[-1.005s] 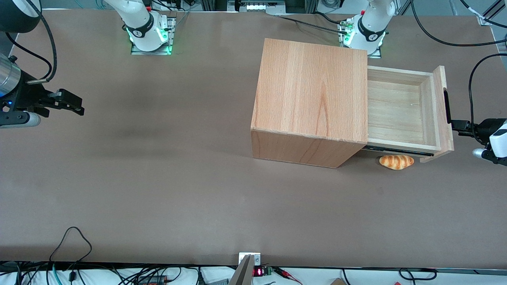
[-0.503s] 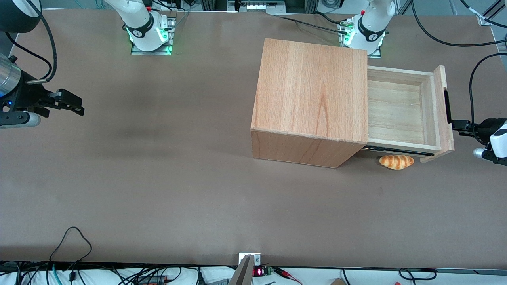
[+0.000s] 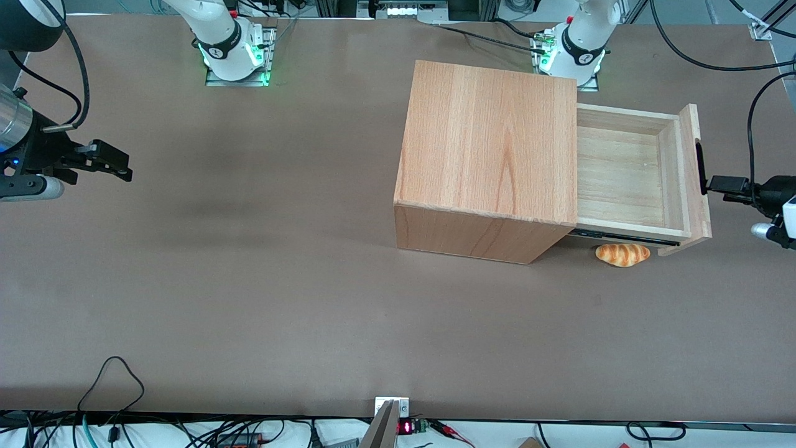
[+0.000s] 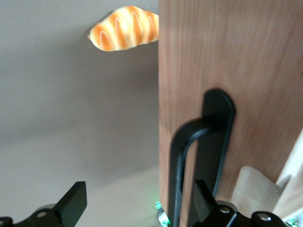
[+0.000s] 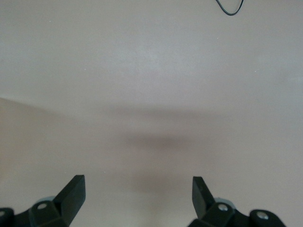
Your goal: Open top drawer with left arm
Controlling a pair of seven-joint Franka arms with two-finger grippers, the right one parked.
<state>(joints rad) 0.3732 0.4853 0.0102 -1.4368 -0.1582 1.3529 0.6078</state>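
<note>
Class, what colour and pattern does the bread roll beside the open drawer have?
The bread roll is golden orange with pale cream stripes, clearest in the left wrist view.

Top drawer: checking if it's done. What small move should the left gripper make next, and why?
Probably retreat straight away from the thin black bar handle: the light-wood top drawer is pulled well out, and the black left gripper is open around it.

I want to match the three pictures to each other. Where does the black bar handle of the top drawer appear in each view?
Front view: the black bar handle runs along the top drawer's front panel; the open gripper is at it.
Left wrist view: handle close up on the panel.
Right wrist view: not in it.
Shared landmark: the bread roll.
</note>
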